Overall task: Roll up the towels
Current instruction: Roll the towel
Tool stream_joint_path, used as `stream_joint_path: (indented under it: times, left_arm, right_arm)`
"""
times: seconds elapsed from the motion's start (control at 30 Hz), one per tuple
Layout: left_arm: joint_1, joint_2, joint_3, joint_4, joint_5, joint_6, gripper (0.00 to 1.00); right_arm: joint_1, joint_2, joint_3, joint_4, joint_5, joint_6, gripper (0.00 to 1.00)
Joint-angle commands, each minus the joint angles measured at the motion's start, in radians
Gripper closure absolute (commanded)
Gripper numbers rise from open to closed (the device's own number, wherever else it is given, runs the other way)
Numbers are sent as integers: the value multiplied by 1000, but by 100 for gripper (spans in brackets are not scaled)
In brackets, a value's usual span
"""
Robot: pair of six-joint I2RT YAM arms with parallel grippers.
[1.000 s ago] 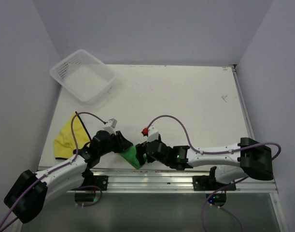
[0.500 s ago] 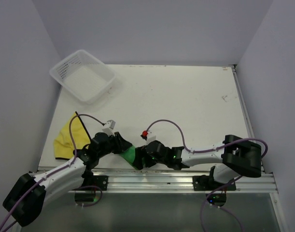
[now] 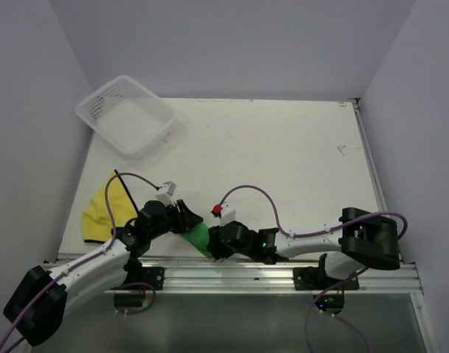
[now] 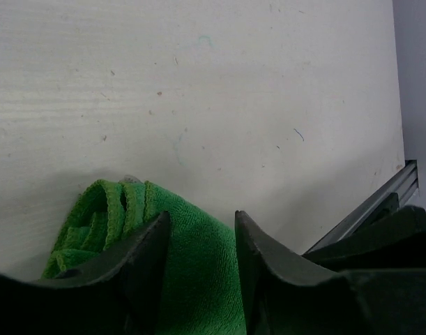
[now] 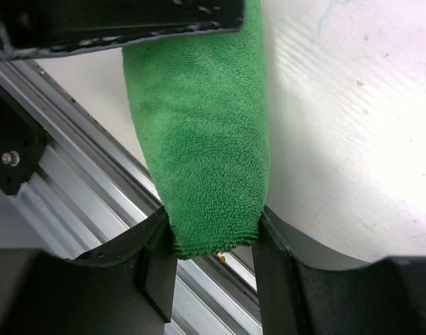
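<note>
A bright green towel [image 3: 198, 237], rolled into a short tube, lies at the table's near edge between my two arms. My right gripper [image 3: 214, 245] is shut on its near end; in the right wrist view both fingers press the sides of the green towel [image 5: 199, 139] around the right gripper's [image 5: 213, 222] gap. My left gripper [image 3: 186, 220] straddles the roll's other end with its jaws parted. In the left wrist view the green towel [image 4: 192, 265] fills the left gripper's [image 4: 202, 218] gap and runs under one finger. The yellow towel [image 3: 99, 209] lies flat at the left, one black corner showing.
A white mesh basket [image 3: 100, 93] stands at the back left of the table. A metal rail [image 3: 246, 276] runs along the near edge, right under the towel's end. Grey walls close in the left, back and right sides.
My right gripper has moved left onto the green towel's near end and closed on it. My left gripper's jaws have widened a little around the roll.
</note>
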Motion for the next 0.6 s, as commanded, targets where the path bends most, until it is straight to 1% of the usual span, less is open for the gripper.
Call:
stream_joint_path:
  times: [0.0,0.03,0.07,0.1,0.13,0.17,0.2,0.23,0.27,0.37,0.47,0.57]
  left_arm:
    - [-7,38,75,-173,-68,33,51]
    - [-5,45,98,-217,-78,39,45]
    - [-5,55,149,-246,-96,58,41]
    - [-5,78,178,-264,-107,68,36]
    - [-4,91,207,-287,-118,82,28]
    - [-4,117,265,-335,-153,88,24]
    - [-2,129,293,-360,-165,95,21]
    - [-2,140,324,-387,-179,107,15]
    - [-1,152,380,-437,-202,114,13]
    - [13,190,486,-549,-249,144,5]
    - [27,191,552,-630,-277,154,2]
    - [38,177,570,-670,-271,135,0]
  right_arm:
    - [83,-28,71,-92,288,-100,58]
    - [98,-17,84,-123,334,-104,58]
    - [123,3,98,-135,370,-109,58]
    - [135,19,122,-149,452,-113,59]
    - [144,32,134,-167,485,-126,59]
    - [160,64,147,-180,519,-127,59]
    - [169,81,171,-184,592,-132,59]
    - [175,98,184,-210,618,-136,59]
    - [184,116,196,-220,646,-138,59]
    - [209,174,224,-209,723,-164,59]
    - [235,233,257,-207,778,-193,59]
    - [252,299,309,-250,832,-195,57]
